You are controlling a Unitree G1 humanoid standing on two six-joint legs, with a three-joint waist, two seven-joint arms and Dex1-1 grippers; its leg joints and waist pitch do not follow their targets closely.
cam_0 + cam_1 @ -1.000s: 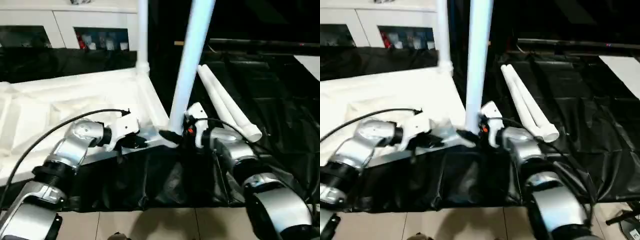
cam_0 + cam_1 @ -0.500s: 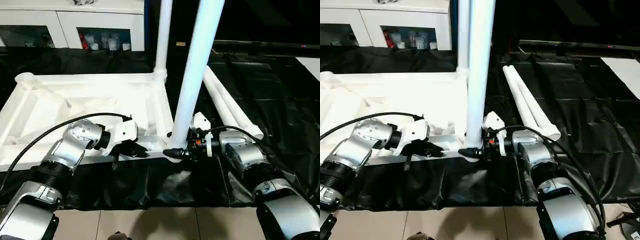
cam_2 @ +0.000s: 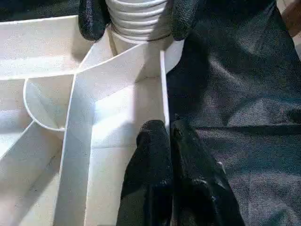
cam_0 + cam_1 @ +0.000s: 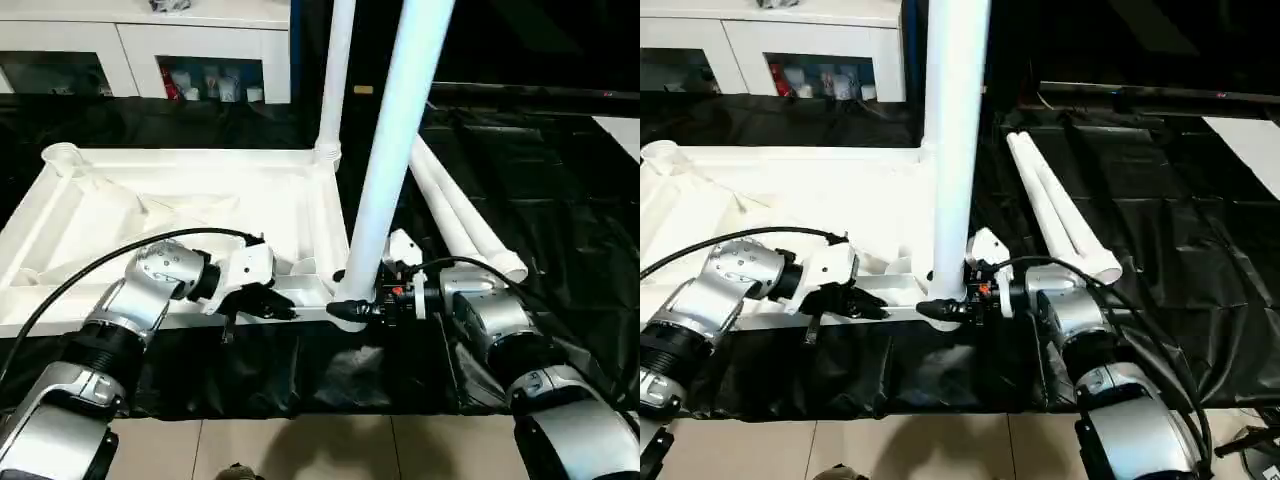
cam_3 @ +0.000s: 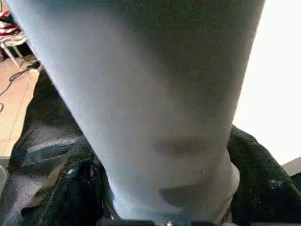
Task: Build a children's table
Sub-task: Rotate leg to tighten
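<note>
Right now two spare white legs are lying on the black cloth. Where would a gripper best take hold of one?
Probably on the nearer of the two loose legs, a little up from its open end, coming straight down from above. The tubes lie flat, side by side and touching, so the fingers would likely have to close across the outer, free side; from the side, the second tube blocks the way.

Upright leg now straighter, its base lower at the table top corner socket.

Smooth white plastic table top on glossy, crinkled black sheeting.
</note>
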